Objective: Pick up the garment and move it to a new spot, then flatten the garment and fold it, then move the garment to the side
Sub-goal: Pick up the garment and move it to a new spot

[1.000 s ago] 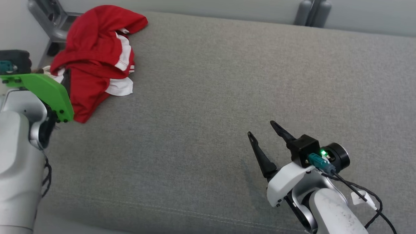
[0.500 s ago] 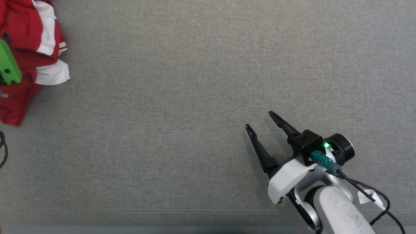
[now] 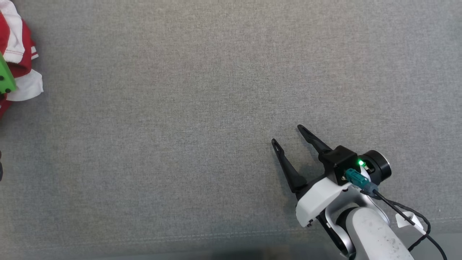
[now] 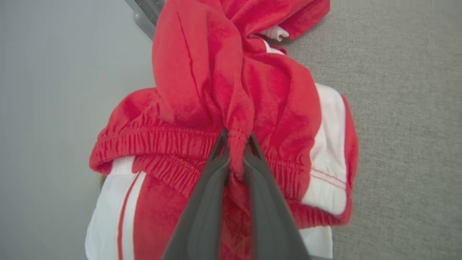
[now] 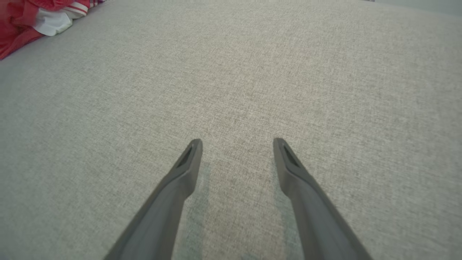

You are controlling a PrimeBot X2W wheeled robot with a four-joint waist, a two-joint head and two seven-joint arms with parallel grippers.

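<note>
Nearest, at about 4 o'clock in the head view, the right gripper [image 3: 287, 134] is seen with its two dark fingers spread wide and nothing held between them. They are pointed toward 11 o'clock, low over the grey cushion [image 3: 180, 126]. That spread, and the gripper's place in the view, are unchanged from a second ago. A stitched seam [image 3: 180, 239] is seen along the cushion at 6 o'clock.

The whole head view has been shifted since the earlier picture, so a move of the camera is read, not of the cloth. The garment [image 3: 25, 85], shown almost whole at 10 o'clock a second ago, is now cut by the picture's edge at 9 to 10 o'clock, with a green plate [image 3: 4, 77] of the left arm in front of it. From the right wrist it is seen far off at 10 o'clock, well apart from that gripper.

In the left wrist view the left gripper [image 4: 237, 135] is pressed almost together, and a bunched red fold beside the elastic waistband is pinched between its fingers, which were spread a second ago. The garment, red with white panels, is heaped at the cushion's edge; whether it has been lifted cannot be told
</note>
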